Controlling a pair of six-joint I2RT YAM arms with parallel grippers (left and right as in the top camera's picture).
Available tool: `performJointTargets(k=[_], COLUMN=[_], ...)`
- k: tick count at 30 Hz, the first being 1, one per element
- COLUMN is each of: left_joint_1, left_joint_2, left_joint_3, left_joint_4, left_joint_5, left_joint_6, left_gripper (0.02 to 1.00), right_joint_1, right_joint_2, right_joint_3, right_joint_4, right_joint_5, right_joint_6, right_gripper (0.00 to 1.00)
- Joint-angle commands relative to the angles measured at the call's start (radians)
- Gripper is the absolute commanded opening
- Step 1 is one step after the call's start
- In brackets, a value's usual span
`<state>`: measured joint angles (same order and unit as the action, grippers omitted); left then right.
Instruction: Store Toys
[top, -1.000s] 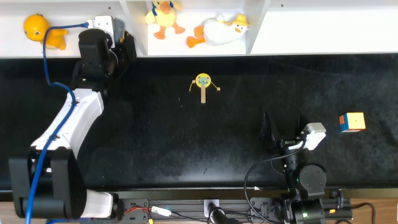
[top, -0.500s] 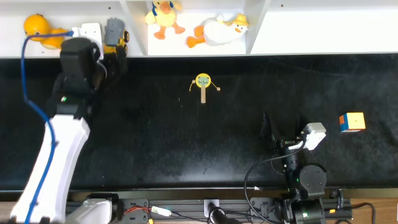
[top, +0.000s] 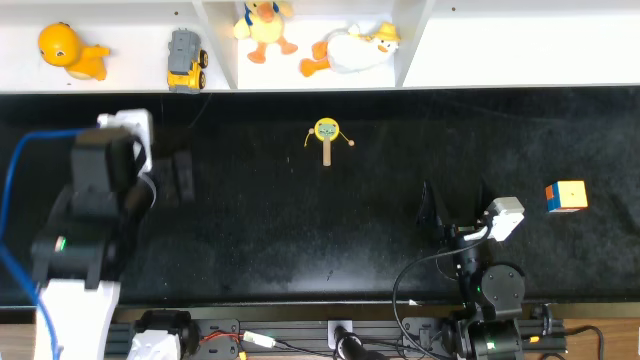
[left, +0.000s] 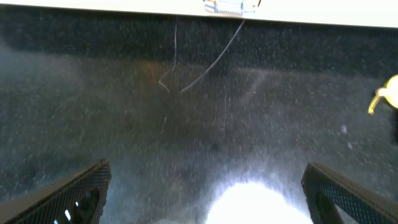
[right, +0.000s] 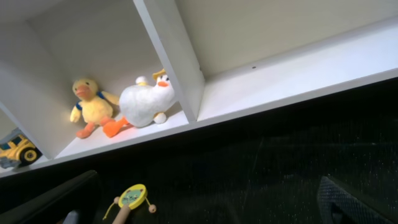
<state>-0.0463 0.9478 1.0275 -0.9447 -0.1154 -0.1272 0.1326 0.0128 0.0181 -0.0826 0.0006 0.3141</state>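
Rattle, cube on mat; truck shelved.

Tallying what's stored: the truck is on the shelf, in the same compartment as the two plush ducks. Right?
No. The truck is on the shelf, but in the left compartment with the orange duck; the plush ducks are in the middle one. The top view shows it.
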Motion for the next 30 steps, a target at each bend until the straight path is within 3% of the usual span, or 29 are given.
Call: performJointTargets(k=[1, 11, 27, 30], left_joint_1=[-0.008, -0.008, -0.021, -0.021], left_joint_2=[-0.132, -0.225, -0.279, -0.349], left_joint_3=[0.013, 0.013, 0.013, 0.007], left_joint_4=[-0.053, -0.265, -0.269, -0.254], left_joint_5=[0.019, 0.039, 0.031, 0.078], left_joint_6=[-0.021, -0.02, -0.02, -0.021], left_gripper=[0.998, 0.998, 0.998, 0.998], right_joint_1=[0.005, 0.005, 0.005, 0.005], right_joint_2=[-0.009, -0.009, -0.009, -0.009], right_joint_3=[-0.014, -0.014, -0.014, -0.014], right_joint_4=[0.006, 0.006, 0.005, 0.005], right_joint_5=[0.004, 0.004, 0.004, 0.004], right_joint_6=[0.004, 0.004, 0.004, 0.004], right_gripper=[0.996, 0.993, 0.996, 0.996])
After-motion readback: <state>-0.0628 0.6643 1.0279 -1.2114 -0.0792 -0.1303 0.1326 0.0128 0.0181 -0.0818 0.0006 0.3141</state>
